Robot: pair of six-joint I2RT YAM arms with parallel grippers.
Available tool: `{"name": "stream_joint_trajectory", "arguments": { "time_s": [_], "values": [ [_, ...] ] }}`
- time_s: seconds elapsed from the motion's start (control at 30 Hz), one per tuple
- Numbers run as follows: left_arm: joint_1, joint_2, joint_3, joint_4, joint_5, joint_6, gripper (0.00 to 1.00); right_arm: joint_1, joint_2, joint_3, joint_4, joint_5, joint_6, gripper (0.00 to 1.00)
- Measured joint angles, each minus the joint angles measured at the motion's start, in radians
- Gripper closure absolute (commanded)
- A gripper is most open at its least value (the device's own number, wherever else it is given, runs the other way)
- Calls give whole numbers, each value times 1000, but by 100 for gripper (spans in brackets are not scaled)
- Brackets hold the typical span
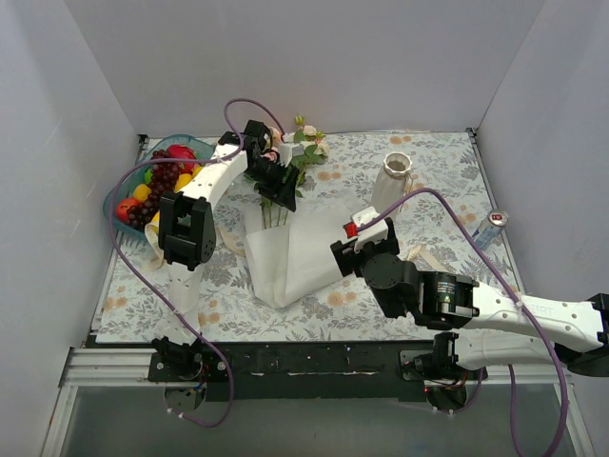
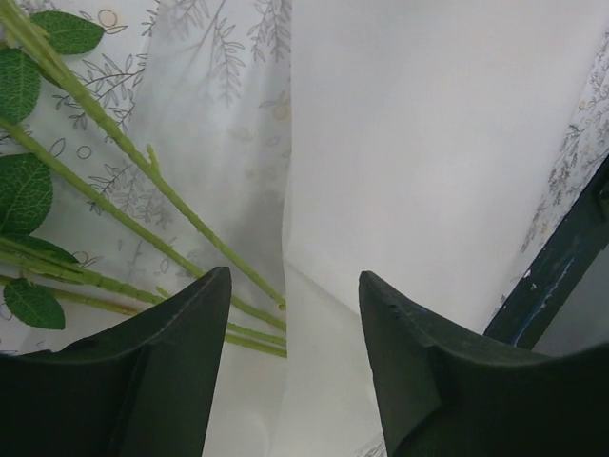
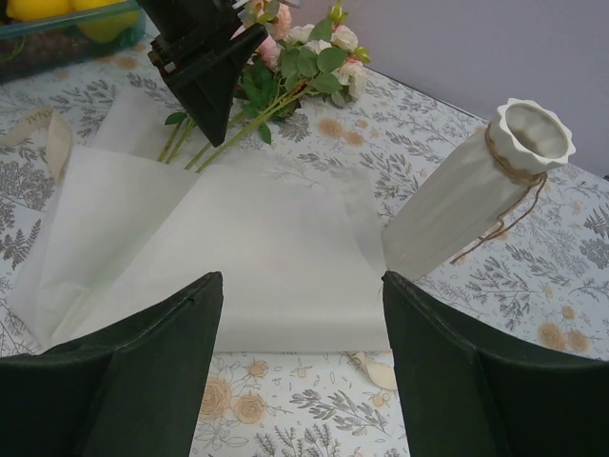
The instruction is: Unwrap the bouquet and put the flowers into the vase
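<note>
White-shelled left arm (image 1: 211,179) and right arm (image 1: 533,314) — black joints, looping purple cables (image 1: 249,101), one red tag (image 1: 351,229).

Flowers (image 3: 314,43) show pink and cream on green stems; paper (image 3: 238,248) and ribbed vase (image 3: 466,209) white; tablecloth (image 3: 542,314) apparently grey-peach floral.

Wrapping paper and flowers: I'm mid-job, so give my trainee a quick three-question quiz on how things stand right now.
1. True or false: the flowers stand in the vase.
2. The wrapping paper is: A) tied up as a cone; B) lying open on the tablecloth; C) stuffed into the fruit tray.
3. Which tool is poised over the green stems, left or right?

Key:
1. False. They lie on the cloth, and the vase is apart from them.
2. B.
3. The left tool, with its jaws apart.
</note>
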Motion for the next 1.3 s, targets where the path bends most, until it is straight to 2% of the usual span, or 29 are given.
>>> {"name": "stream_joint_trajectory", "arguments": {
  "time_s": [0.17, 0.33, 0.53, 0.63, 0.67, 0.73, 0.77, 0.87, 1.17, 1.3],
  "values": [
    [11, 0, -10, 11, -26, 11, 49, 0, -3, -3, -18, 0, 28, 24],
    [23, 0, -56, -29, -25, 75, 43, 0, -12, -13, -36, 0, 52, 25],
    [22, 0, -130, -109, -8, 154, 46, 0, -26, -20, -52, 0, 61, 25],
    [22, 0, -131, -136, 14, 179, 54, 0, -29, -20, -53, 0, 73, 25],
    [22, 0, -131, -141, 18, 183, 64, 0, -29, -20, -55, 0, 77, 25],
    [22, 0, -132, -148, 25, 192, 76, 0, -29, -20, -58, 0, 82, 25],
    [22, 0, -132, -153, 30, 196, 85, 0, -29, -20, -59, 0, 83, 25],
    [22, 0, -132, -165, 39, 210, 99, 0, -29, -21, -60, 0, 88, 25],
    [22, 0, -134, -208, 59, 256, 100, 0, -28, -29, -64, 0, 98, 25],
    [22, -10, -90, -238, 85, 272, 100, 0, -26, -29, -67, 0, 96, 26]
  ]
}}
